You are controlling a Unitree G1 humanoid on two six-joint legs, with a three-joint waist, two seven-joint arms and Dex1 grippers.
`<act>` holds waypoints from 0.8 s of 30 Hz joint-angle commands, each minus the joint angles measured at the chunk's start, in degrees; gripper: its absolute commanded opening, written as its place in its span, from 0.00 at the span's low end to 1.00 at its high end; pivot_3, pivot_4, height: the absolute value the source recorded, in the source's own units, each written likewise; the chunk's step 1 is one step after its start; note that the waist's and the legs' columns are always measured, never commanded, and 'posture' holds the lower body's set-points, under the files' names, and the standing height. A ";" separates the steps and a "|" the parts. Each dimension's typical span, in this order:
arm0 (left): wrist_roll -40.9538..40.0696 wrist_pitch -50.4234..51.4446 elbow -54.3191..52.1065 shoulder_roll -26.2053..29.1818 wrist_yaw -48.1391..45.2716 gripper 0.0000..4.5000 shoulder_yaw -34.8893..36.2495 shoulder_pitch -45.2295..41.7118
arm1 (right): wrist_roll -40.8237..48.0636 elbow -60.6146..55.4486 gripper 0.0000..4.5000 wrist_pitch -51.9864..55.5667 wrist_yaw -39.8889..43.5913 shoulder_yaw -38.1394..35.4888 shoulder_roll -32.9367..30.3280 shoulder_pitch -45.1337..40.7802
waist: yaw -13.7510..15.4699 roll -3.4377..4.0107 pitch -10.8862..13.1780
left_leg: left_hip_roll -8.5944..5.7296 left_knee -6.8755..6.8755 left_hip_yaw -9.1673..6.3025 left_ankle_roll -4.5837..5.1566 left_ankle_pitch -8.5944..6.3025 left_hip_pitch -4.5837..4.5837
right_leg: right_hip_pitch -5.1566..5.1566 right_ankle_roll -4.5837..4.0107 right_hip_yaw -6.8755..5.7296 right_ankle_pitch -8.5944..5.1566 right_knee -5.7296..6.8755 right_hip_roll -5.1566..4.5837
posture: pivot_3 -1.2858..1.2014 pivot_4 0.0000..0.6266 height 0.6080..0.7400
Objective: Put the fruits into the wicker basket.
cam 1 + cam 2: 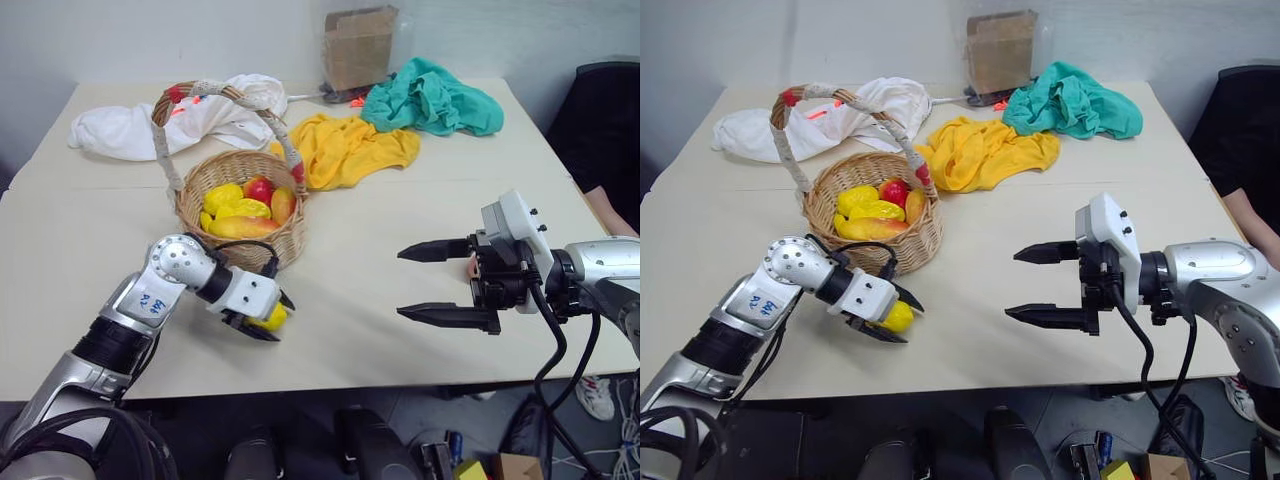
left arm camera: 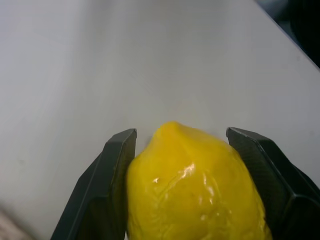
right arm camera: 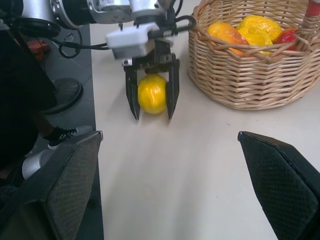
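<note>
A bright yellow lemon (image 1: 272, 318) is held slightly above the pale table just in front of the wicker basket (image 1: 283, 245). My left gripper (image 1: 282, 319) has its two black fingers (image 2: 107, 185) pressed against the lemon's sides, shut on it low over the table. The basket holds several yellow, red and orange fruits (image 1: 240, 210) under its tall cloth-wrapped handle (image 1: 165, 150). My right gripper (image 1: 400, 284) hangs wide open and empty over the table to the right, pointing toward the lemon (image 3: 152, 93).
Behind the basket lie a white cloth (image 1: 130, 130), a yellow cloth (image 1: 345, 148) and a teal cloth (image 1: 430, 98), with a brown cardboard box (image 1: 358, 45) at the back. A person in a dark sleeve (image 1: 600, 120) sits at the right edge.
</note>
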 commanded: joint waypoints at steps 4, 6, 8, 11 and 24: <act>-17.96 29.72 -15.45 -2.11 19.82 0.57 19.28 -3.27 | 1.42 -0.30 1.00 -0.61 -0.02 -0.35 1.47 -2.70 | 0.21 0.00 0.00 | -0.02 0.07 -0.07 -0.01 0.00 -0.01 | 0.04 0.02 -0.03 -0.01 0.05 -0.02 | 0.52 0.24 1.00; -18.33 36.47 -16.76 -4.65 29.37 0.57 22.66 -6.25 | 1.05 -0.10 1.00 -0.80 -0.01 0.02 1.92 -3.14 | 0.45 -0.01 0.00 | -0.04 0.13 -0.14 -0.01 0.01 -0.01 | 0.08 0.04 -0.06 -0.01 0.07 -0.01 | 0.52 0.24 1.00; -16.02 42.38 -16.04 -7.89 40.28 0.57 25.01 -10.23 | 0.86 0.11 1.00 -0.91 -0.03 0.45 2.57 -3.66 | 0.89 -0.02 0.00 | -0.07 0.15 -0.16 -0.01 0.01 -0.01 | 0.10 0.08 -0.05 0.00 0.06 -0.03 | 0.52 0.24 1.00; -10.23 43.83 -14.31 -9.43 49.36 0.57 23.46 -11.88 | 0.52 0.27 1.00 -1.19 0.12 1.23 3.38 -4.21 | 1.25 -0.01 -0.01 | -0.11 0.14 -0.14 -0.01 0.00 -0.01 | 0.10 0.10 -0.03 0.02 0.02 -0.03 | 0.52 0.24 1.00; -11.97 48.70 -14.72 -8.20 50.52 0.99 24.26 -9.87 | 0.76 1.32 1.00 -1.20 -2.09 -0.25 4.94 -5.53 | 1.37 -0.02 0.00 | -0.07 0.02 -0.02 -0.13 0.07 0.07 | 0.05 0.07 0.02 0.01 0.05 -0.01 | 0.52 0.24 1.00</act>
